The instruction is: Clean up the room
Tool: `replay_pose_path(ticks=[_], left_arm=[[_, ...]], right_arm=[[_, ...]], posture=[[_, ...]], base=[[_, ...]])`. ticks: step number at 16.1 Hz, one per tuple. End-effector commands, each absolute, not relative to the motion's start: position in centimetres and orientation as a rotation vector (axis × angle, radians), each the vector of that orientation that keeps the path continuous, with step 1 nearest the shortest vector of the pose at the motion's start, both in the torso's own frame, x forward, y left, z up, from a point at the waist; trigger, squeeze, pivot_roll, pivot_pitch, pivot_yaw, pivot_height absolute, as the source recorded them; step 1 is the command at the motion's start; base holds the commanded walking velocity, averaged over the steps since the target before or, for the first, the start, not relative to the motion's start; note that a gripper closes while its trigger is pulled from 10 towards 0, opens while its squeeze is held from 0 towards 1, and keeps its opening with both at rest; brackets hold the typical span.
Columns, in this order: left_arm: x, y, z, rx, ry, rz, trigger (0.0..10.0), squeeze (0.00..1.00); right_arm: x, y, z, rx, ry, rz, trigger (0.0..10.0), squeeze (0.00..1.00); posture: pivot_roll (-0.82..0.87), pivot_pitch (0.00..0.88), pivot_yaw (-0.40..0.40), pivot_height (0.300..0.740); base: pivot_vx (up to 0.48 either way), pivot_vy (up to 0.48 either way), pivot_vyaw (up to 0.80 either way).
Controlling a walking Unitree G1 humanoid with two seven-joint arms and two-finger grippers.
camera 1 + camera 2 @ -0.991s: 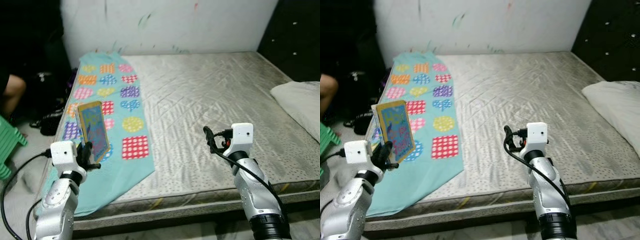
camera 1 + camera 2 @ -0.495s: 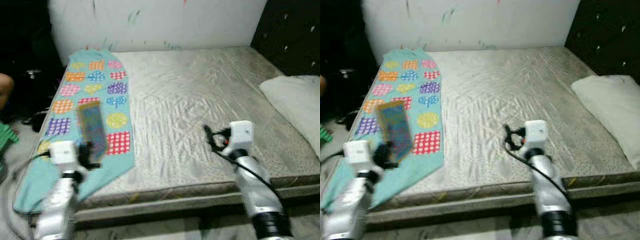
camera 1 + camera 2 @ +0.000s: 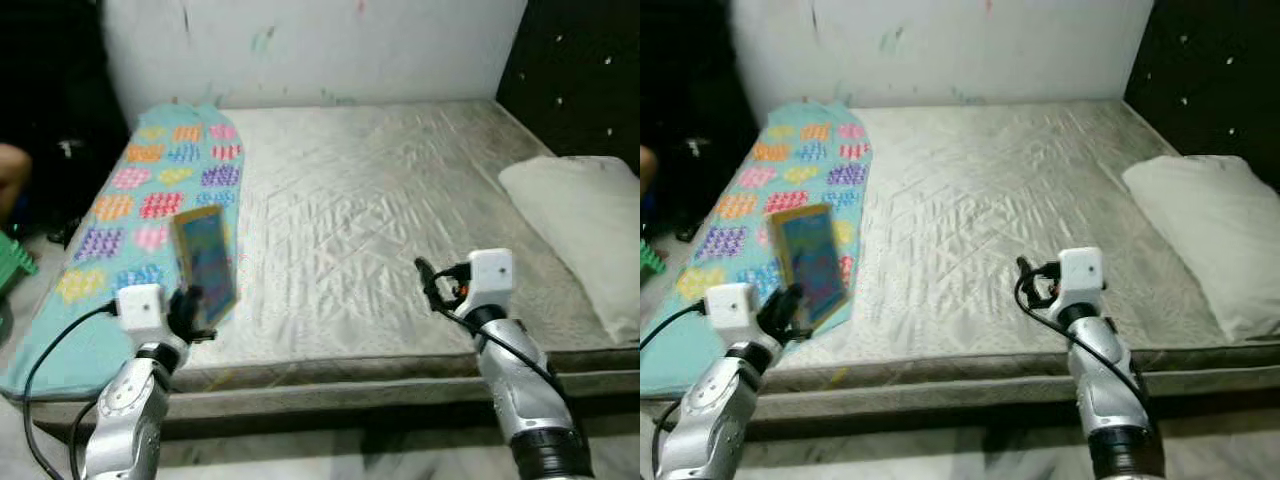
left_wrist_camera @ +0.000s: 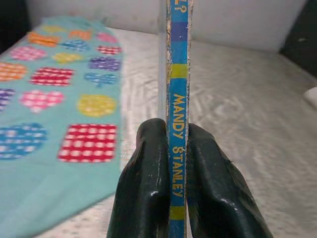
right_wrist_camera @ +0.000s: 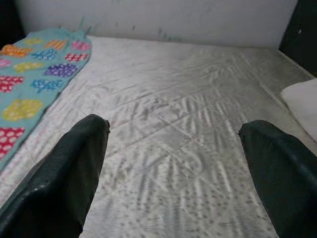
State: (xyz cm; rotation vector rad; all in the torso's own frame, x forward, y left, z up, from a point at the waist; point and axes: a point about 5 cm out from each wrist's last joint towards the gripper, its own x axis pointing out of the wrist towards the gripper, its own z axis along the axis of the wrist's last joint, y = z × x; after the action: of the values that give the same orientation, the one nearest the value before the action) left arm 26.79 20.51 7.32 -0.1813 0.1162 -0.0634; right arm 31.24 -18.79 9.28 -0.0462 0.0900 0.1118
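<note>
Between the left gripper's (image 4: 171,198) jaws sits a thin kids' book (image 3: 205,264), pinched by its lower edge so it stands upright with the blue spine facing the wrist camera, and you can read "MANDY STANLEY" running down it. My guess is it's held on edge like that because the pads get a flat bite on both covers, and it'll be easy to slot onto a shelf or stack later. Just beyond those jaws and off to the robot's left lies a teal blanket (image 3: 130,200) with colourful heart and circle patches, spread along that side of the bed and hanging over the front edge. The right gripper (image 3: 1025,285) has its jaws spread wide with nothing between them, hovering above the front part of the bare mattress (image 3: 380,200); straight ahead of them is just wrinkly grey quilted fabric. Looks like that arm is only kept up and ready. Further out on the robot's right a white pillow (image 3: 1195,225) rests by the edge, well apart from either gripper. The bed runs up to a scuffed white wall (image 3: 320,45) with a few paint marks, and there's a dark panel (image 3: 585,70) on the right. At the far left I can make out a bit of a person (image 3: 12,175) and something green (image 3: 12,275) on the floor, too cropped to say more.
</note>
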Motion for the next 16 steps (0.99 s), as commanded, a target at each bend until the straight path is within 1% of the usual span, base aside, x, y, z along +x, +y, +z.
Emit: replay_pose_path(ticks=[1, 13, 16], left_arm=[[27.06, 21.04, 8.77, -0.174, 0.040, -0.070, 10.0, 0.00], [27.19, 20.90, 8.88, -0.170, 0.036, -0.093, 10.0, 0.00], [27.30, 20.77, 8.65, -0.166, 0.060, -0.093, 10.0, 0.00]], right_arm=[[31.50, -17.83, 9.73, -0.042, 0.066, 0.137, 10.0, 0.00], [31.50, -17.90, 9.75, -0.044, 0.062, 0.133, 10.0, 0.00], [31.56, -17.87, 9.69, -0.042, 0.061, 0.130, 10.0, 0.00]], posture=[[-0.06, 0.000, 0.021, 0.740], [-0.06, 0.000, 0.021, 0.740], [-0.06, 0.000, 0.027, 0.740]], base=[[0.000, 0.000, 0.00], [0.287, 0.000, 0.00], [0.000, 0.000, 0.00]])
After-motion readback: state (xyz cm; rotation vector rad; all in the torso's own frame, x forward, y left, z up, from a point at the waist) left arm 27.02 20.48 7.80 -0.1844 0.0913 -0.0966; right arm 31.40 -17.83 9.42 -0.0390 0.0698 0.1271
